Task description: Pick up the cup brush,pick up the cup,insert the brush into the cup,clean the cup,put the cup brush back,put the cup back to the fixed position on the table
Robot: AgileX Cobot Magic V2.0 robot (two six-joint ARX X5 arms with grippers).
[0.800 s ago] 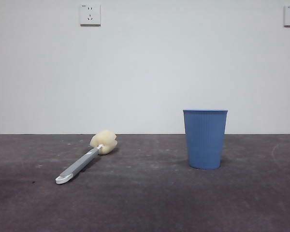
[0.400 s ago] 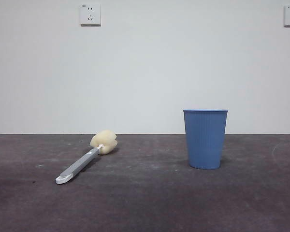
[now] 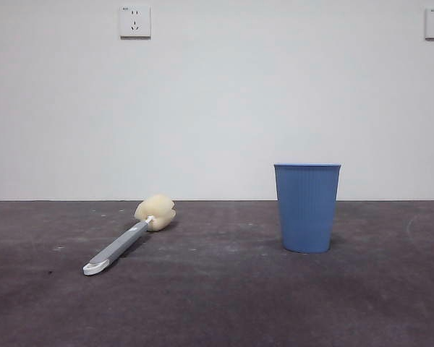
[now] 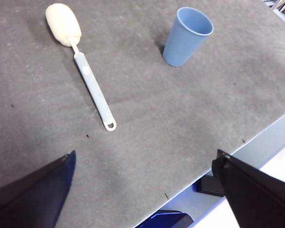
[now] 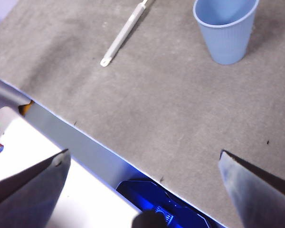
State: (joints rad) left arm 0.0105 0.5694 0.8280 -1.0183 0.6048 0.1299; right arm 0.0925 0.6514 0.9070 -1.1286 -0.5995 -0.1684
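Dark grey table (image 3: 224, 303). Blue cup (image 3: 307, 208) standing upright on it. Cup brush (image 3: 129, 233) lying flat, well apart from the cup. Left gripper (image 4: 142, 190) and right gripper (image 5: 142, 185), both high by the table's near edge, jaws spread, grasping nothing.

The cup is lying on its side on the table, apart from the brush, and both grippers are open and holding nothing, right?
Not quite. The cup stands upright on the table, as the front view shows. The rest holds: the brush lies apart from it, and both grippers are open and holding nothing.
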